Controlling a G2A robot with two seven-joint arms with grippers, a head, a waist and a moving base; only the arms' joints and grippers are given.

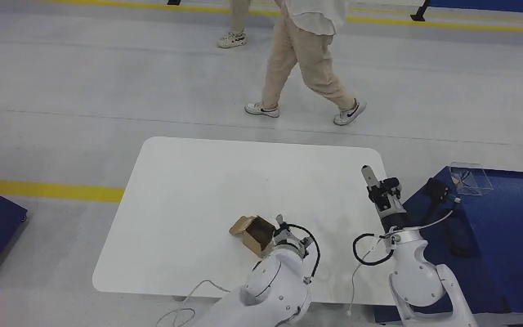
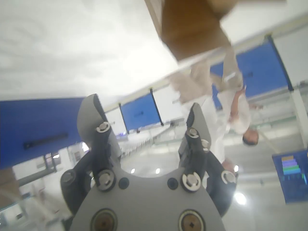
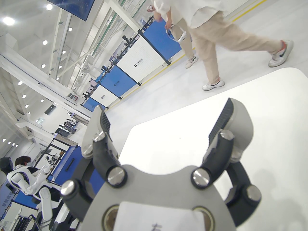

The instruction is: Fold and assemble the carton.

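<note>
We start at the worktop (image 1: 188,180), where the carton (image 1: 252,231) sits near the front edge, about midway along it. It's a small brown box, open, with one flap sticking out to the left. Just to its right is the left gripper (image 1: 283,227), right beside the carton (touching or not, we cannot tell from above). In the wrist view the left gripper (image 2: 144,106) is spread wide with nothing between its fingers, and the carton (image 2: 192,13) lies just beyond their tips. Further right, well apart from the carton, the right gripper (image 1: 374,181) hangs over the worktop's right part. The right gripper (image 3: 167,111) is also wide open and holds nothing.
</note>
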